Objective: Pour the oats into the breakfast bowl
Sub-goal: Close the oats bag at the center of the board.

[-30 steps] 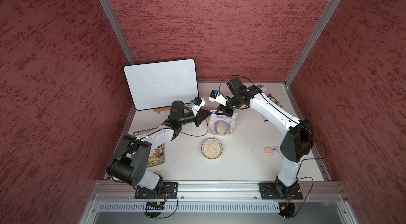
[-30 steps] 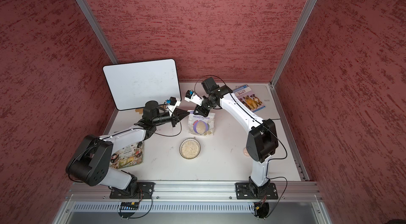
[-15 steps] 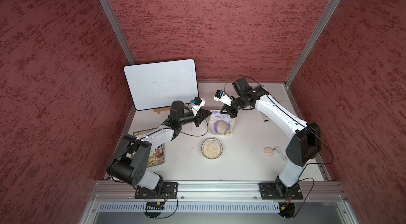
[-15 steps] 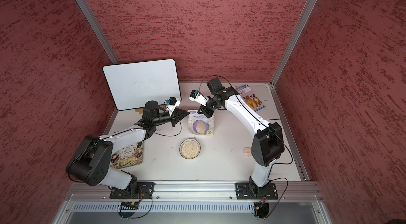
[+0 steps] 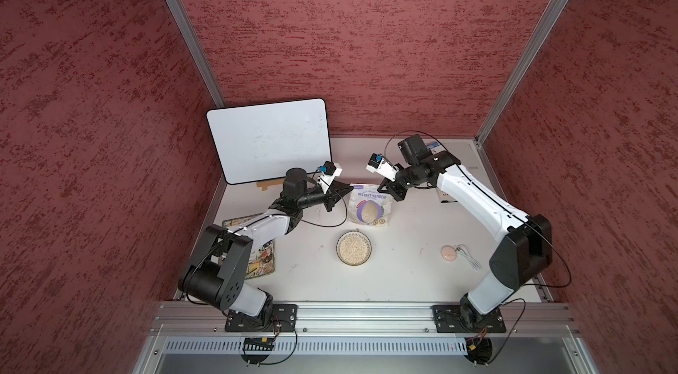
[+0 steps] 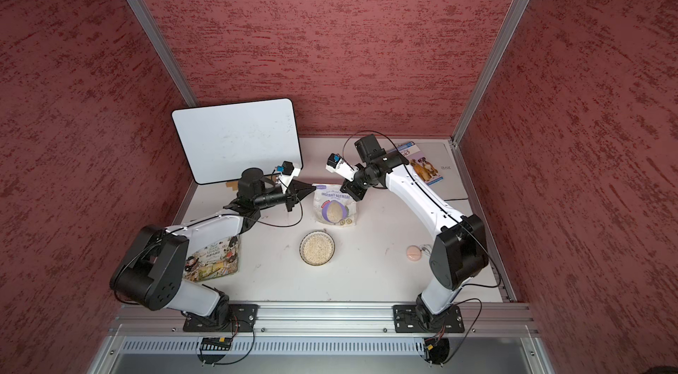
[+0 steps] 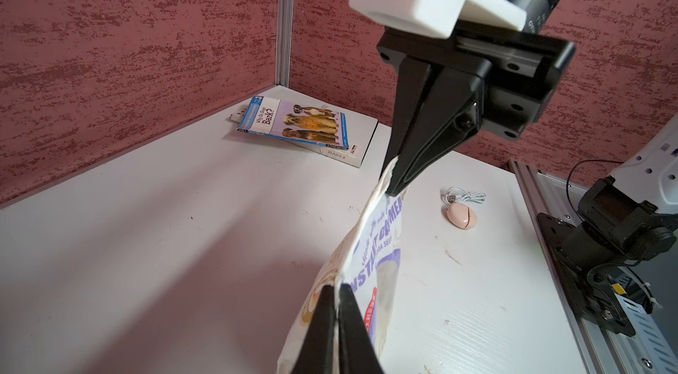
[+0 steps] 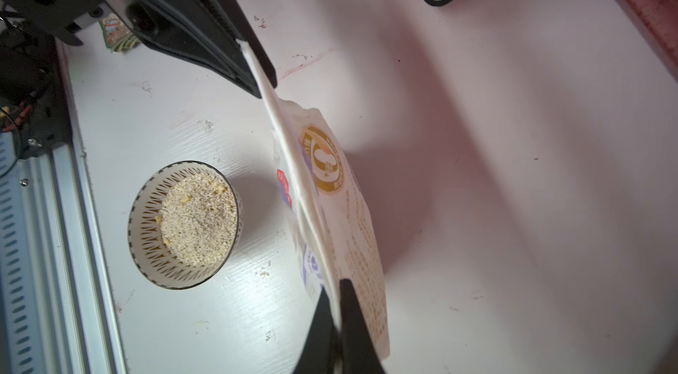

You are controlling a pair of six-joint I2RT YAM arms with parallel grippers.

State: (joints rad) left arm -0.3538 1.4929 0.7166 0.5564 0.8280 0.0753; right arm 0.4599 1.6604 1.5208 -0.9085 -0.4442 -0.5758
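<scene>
**Both pincers pinch the pouch top**

The left pincer (image 5: 349,190) is clamped shut on one top corner of the pouch (image 5: 370,209). The right pincer (image 5: 383,190) is clamped on the opposite corner. The pouch stands upright between them. The bowl (image 8: 145,221), full of oats (image 8: 200,218), sits just beside the pouch, baseward of both pincers.

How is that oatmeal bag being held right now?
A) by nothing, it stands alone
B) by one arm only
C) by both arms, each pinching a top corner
C: the left gripper and the right gripper are each shut on a top corner of the pouch, as the left wrist view shows.
</scene>
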